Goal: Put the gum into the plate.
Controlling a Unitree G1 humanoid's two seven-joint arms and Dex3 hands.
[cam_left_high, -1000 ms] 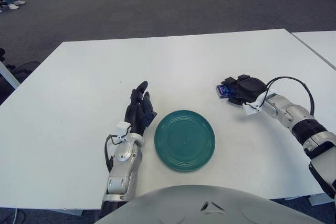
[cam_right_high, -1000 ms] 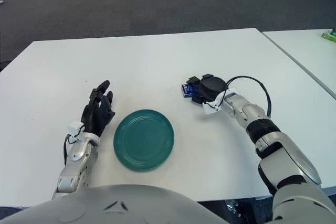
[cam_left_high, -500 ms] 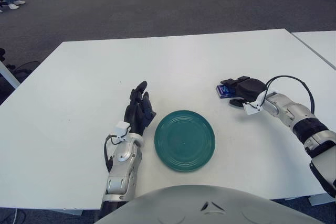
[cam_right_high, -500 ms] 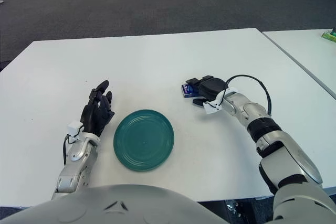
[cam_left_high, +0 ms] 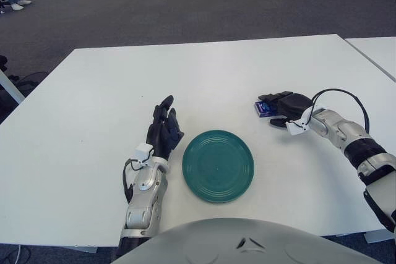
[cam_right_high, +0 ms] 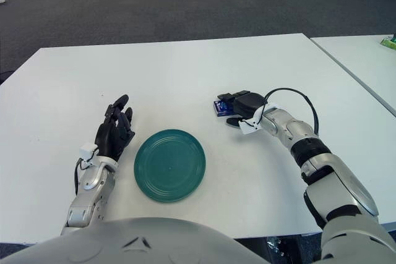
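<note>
Gum (cam_left_high: 264,109) — small blue pack — under right hand (cam_left_high: 286,107) fingers

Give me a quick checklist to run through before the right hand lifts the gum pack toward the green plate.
1. Right hand at the gum pack: ok, its fingers reach over the blue pack.
2. Fingers closed firmly on the pack: cannot tell, the hand hides the contact.
3. Pack off the table: not ok, it appears to lie on the surface.
4. Green plate free to receive it: ok, nothing lies in it.
5. Path from pack to plate: ok, only bare table shows between them.
6. Left hand out of the way: ok, it shows to the left of the plate, open.
</note>
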